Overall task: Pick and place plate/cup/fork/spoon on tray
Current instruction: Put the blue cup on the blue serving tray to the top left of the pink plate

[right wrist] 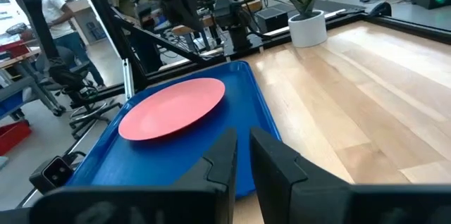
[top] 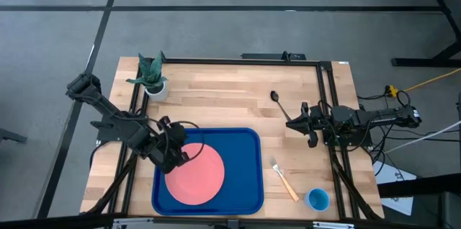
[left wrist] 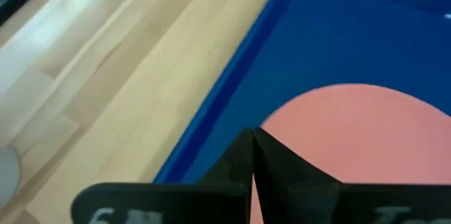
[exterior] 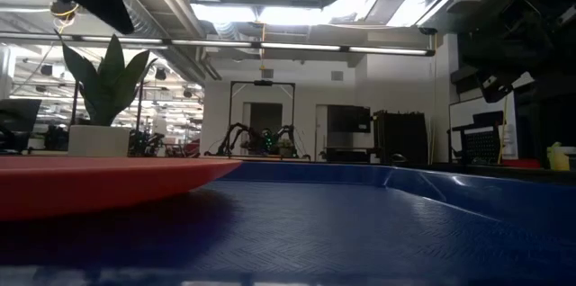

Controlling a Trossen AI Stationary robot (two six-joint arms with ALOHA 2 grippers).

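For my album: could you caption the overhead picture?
Left gripper over the pink plate on the blue tray.

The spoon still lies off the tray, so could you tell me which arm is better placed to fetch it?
Probably the right: its gripper sits close to the spoon on the table's right side, while the left gripper is at the plate on the tray.

No legible text, labels, brands or numbers in any view. Several pale markings, possibly digits, sit on the dark body of the left gripper (left wrist: 252, 155) in the left wrist view; too blurred and cut off to read. No signs readable in the room.
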